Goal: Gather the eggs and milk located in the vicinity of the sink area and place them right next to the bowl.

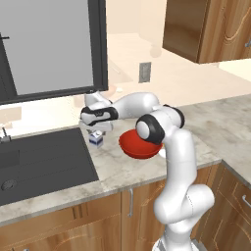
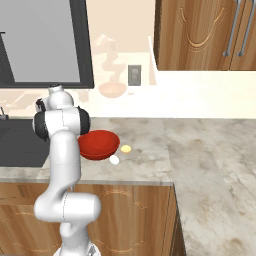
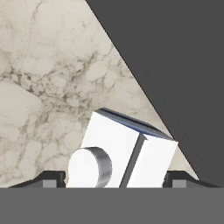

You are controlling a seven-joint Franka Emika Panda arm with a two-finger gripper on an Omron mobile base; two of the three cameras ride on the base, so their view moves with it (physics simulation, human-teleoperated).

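Note:
The milk (image 3: pixel 127 153), a small white carton with a blue edge and a round cap, stands on the marble counter close to the sink's (image 3: pixel 175 65) dark rim. My gripper (image 3: pixel 113 179) straddles it from above, open, one fingertip (image 3: pixel 52 179) close at each side. From the left base the gripper (image 1: pixel 95 131) hangs right over the milk (image 1: pixel 96 140), between the sink (image 1: pixel 39 162) and the red bowl (image 1: pixel 139 146). Two eggs lie on the counter by the bowl (image 2: pixel 98 144): a yellowish egg (image 2: pixel 126 149) and a white egg (image 2: pixel 114 159).
A thin faucet (image 1: pixel 5 135) stands at the sink's back left. A dark-framed window (image 1: pixel 49 49) fills the wall behind, with wooden cabinets (image 1: pixel 211 29) up right. The counter (image 2: pixel 210 150) runs on to the right and turns a corner.

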